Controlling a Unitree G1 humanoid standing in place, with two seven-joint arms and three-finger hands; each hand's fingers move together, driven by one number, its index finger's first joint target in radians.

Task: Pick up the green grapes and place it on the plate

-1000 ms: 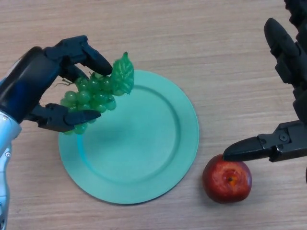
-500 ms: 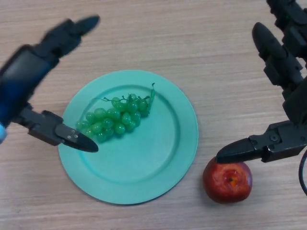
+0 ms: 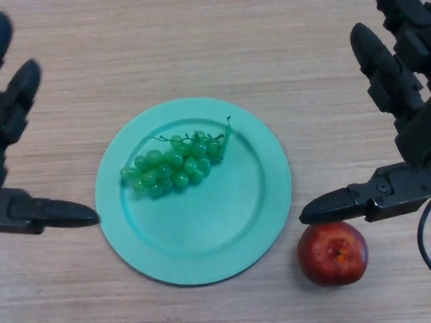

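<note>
The green grapes (image 3: 176, 166) lie on the teal plate (image 3: 222, 229), on its upper left part, free of both hands. My left hand (image 3: 20, 114) is open at the view's left edge, left of the plate, its thumb just off the plate's rim. My right hand (image 3: 397, 121) is open at the right edge, its thumb pointing left just above the apple.
A red apple (image 3: 333, 252) sits on the wooden table (image 3: 202, 47) just right of the plate's lower right rim, under my right thumb.
My left hand let go of the grapes, which now lie on the plate. The hand opened and drew back to the left. The right hand barely moved.
</note>
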